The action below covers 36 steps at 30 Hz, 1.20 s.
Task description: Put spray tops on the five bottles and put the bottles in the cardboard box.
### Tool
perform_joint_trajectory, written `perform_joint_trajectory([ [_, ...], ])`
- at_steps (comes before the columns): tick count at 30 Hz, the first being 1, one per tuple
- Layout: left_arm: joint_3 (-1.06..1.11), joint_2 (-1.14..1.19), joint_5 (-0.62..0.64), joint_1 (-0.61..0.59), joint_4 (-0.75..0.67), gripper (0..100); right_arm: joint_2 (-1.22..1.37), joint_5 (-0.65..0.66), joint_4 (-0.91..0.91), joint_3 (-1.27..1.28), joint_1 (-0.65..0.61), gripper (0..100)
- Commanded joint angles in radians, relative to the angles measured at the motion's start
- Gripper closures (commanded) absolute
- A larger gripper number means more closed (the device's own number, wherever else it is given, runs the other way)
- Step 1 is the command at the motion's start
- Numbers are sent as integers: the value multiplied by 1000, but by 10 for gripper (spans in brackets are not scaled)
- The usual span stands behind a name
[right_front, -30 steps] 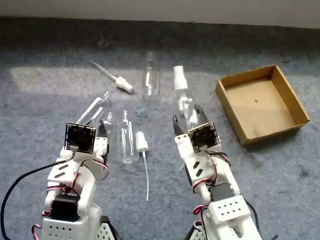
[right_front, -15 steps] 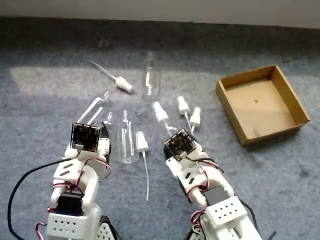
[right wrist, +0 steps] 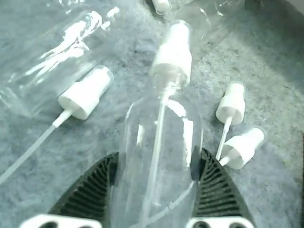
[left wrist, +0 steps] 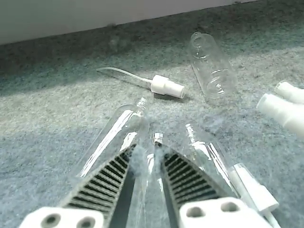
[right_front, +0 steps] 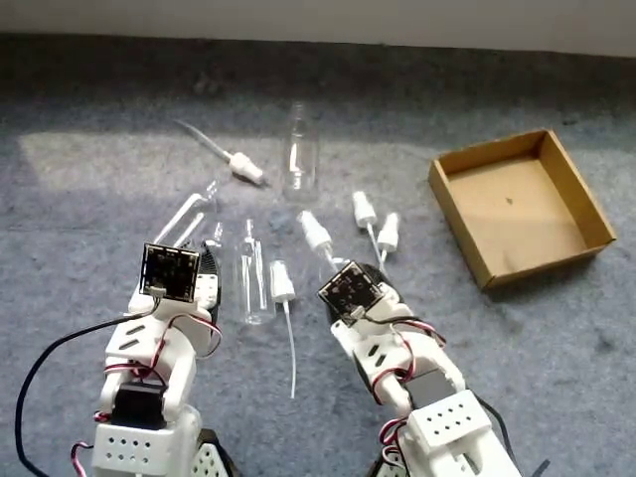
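The bench surface (right_front: 556,378) is grey-blue short-pile carpet, mottled. Along its far edge runs a plain pale wall (right_front: 397,18), with a dark shadow band (right_front: 447,60) at its foot. A brighter patch of light (right_front: 89,159) lies far left.

Your carpet (right_front: 119,179) reads as a mottled blue-grey. The cardboard box (right_front: 517,214), at the right of the high view, is plain tan. The bottle (right wrist: 159,133) mid-frame in the right wrist view is clear, and its spray top (right wrist: 172,52) is white. The ribbed pads (left wrist: 109,180) on the left gripper (left wrist: 146,151) and the right gripper (right wrist: 156,161) are black. The arms (right_front: 149,388) are white, with red and black wires (right_front: 396,372).
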Motion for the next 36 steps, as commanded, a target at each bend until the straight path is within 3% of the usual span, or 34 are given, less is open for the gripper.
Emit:
perform_joint_trajectory([
  [1,-5,-2,-6,-10,-23,995,-15,28,61,12,-10,936],
  [23,-5,-2,-6,-8,-15,995,-8,-15,163,12,-18,936],
  [28,-5,-2,-6,-8,-15,995,-8,-17,163,13,-74,935],
  [36,-5,-2,-6,-8,-15,995,-8,-15,231,12,-82,870],
])
